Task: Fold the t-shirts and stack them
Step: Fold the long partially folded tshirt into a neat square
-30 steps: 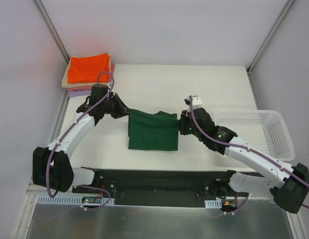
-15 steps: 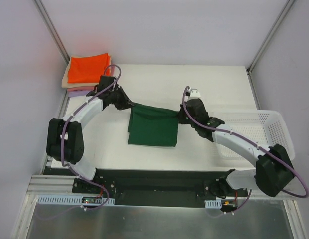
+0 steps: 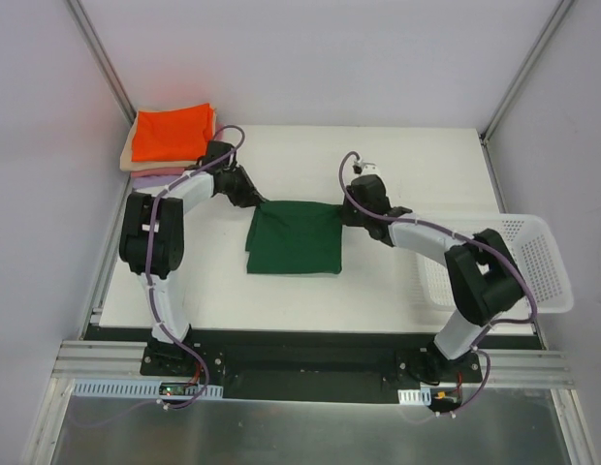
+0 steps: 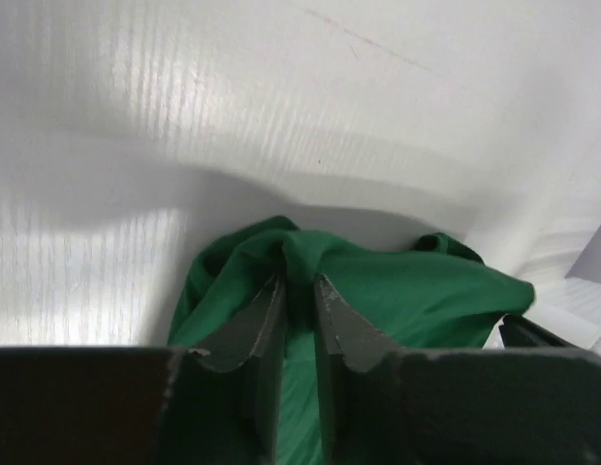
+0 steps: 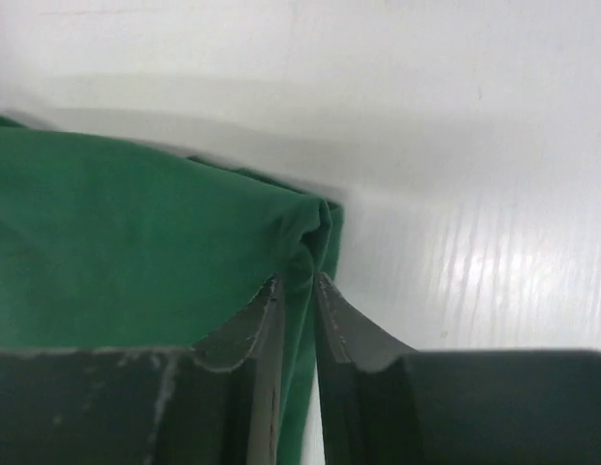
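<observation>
While the left gripper (image 4: 299, 283) and right gripper (image 5: 296, 283) pinch the green t-shirt's (image 3: 293, 239) far corners, equal tension should square the fold.

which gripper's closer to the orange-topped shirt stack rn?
Left. The left gripper pinches the far-left corner of the green shirt, just right of the orange-topped stack. The right gripper pinches its far-right corner, across the shirt from the stack.

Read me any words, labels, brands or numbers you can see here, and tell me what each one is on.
No text can be read.
The green t-shirt, the orange t-shirt and the white basket look plain.
The small circuit boards on the near rail are too small to show any print.
</observation>
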You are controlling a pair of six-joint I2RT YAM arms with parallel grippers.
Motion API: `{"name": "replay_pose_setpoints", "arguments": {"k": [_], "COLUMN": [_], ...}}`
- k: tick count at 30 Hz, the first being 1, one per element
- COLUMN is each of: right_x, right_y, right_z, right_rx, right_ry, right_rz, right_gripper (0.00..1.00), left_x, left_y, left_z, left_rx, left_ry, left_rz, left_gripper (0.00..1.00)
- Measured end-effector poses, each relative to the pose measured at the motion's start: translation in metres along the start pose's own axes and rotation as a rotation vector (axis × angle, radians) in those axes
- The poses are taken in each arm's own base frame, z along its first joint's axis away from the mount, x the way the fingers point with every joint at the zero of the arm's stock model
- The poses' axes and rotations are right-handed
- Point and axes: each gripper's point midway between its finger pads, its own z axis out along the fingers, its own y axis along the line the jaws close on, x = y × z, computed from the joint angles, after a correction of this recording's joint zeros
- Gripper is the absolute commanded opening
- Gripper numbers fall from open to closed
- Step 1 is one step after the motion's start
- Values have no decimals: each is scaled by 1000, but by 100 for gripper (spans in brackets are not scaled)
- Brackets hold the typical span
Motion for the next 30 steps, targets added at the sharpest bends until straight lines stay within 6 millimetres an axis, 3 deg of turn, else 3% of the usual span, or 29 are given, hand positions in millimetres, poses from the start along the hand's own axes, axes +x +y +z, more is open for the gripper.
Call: {"name": "replay_pose_setpoints", "arguments": {"k": [1,2,4,6,10,14,17,19,23,30], "right_x": [-2,-4,-10,-17,-28,-29,-23,-16,-4,14], "right_y": [-3,-6,-13,-15,3,33,61,75,78,39], "right_z": [8,14,25,25,6,-26,-45,-48,-27,56], "right_rx": [6,11,11,3,-76,-215,-355,-417,-429,-341], "right_ry": [9,17,42,50,58,69,91,121,172,256], "right_rz": [6,16,12,20,15,26,30,24,16,59], "right_gripper": [47,70,84,96,96,96,96,96,96,96], "left_x": [-2,-4,-9,-14,-21,-7,11,26,31,13], "left_y": [1,3,3,-1,-22,-55,-79,-85,-74,-29], "left_z": [4,5,5,1,-29,-59,-60,-51,-19,39], "left_rx": [-4,-6,-5,6,54,128,185,202,173,81], "left_ry": [1,0,-7,-25,-80,-114,-88,-35,32,85], "left_rz": [4,11,15,28,56,127,186,201,192,119], "left_gripper": [47,67,99,99,99,99,99,99,99,99]}}
